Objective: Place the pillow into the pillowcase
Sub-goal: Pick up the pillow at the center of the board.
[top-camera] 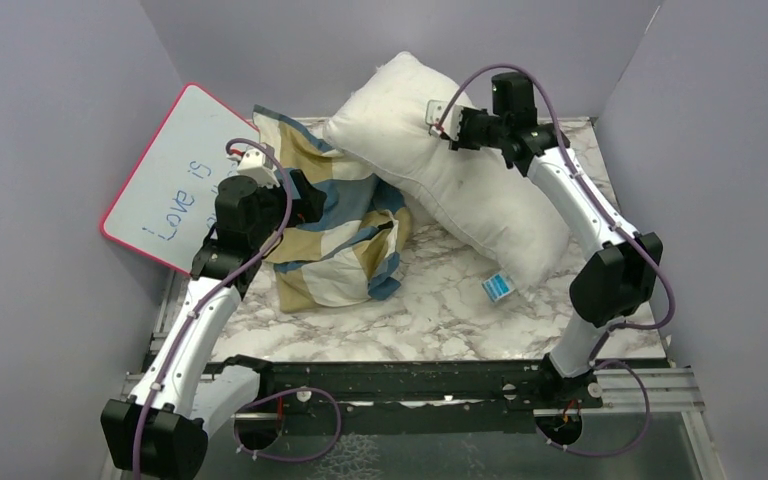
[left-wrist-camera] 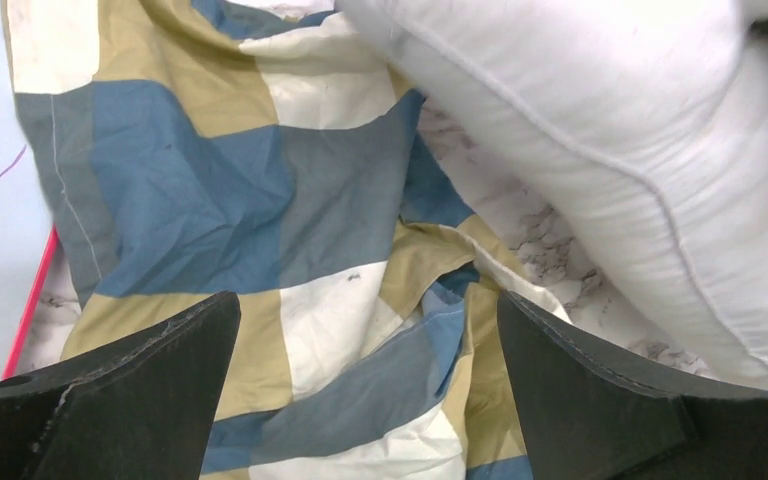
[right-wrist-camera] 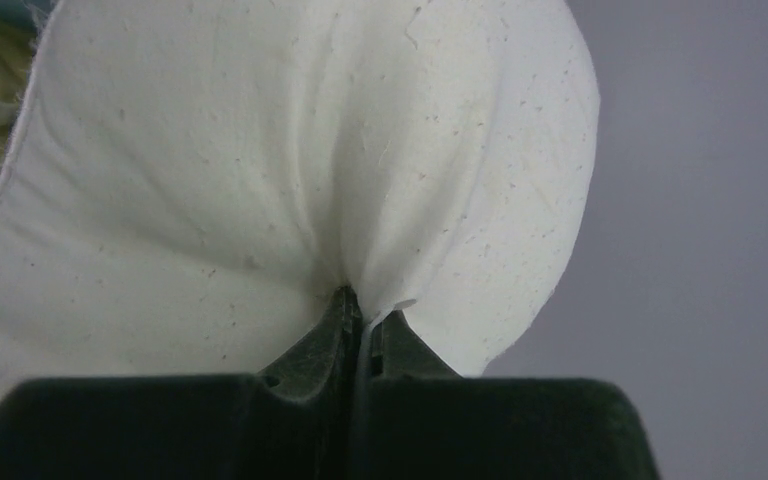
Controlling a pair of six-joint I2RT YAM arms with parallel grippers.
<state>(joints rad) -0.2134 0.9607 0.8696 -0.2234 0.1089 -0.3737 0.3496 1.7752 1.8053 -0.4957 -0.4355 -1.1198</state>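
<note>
Top external view: the pillow (top-camera: 460,180) leans across the upper right of the desk (top-camera: 440,310), not yet inside the pillowcase (top-camera: 335,235) crumpled left of centre. The step looks like lining them up; next the case's mouth needs opening. The right fingers (right-wrist-camera: 332,335) pinch the pillow's top edge tight; the left fingers (left-wrist-camera: 140,390) hang spread wide over the pillowcase, holding nothing.

White pillow (top-camera: 460,180); blue, tan and cream checked pillowcase (top-camera: 335,235); pink-rimmed whiteboard (top-camera: 175,175)

Bare tabletop (top-camera: 440,320) nearside; whiteboard (top-camera: 175,180) hard left of pillowcase (top-camera: 340,250), pillow (top-camera: 460,190) right.
</note>
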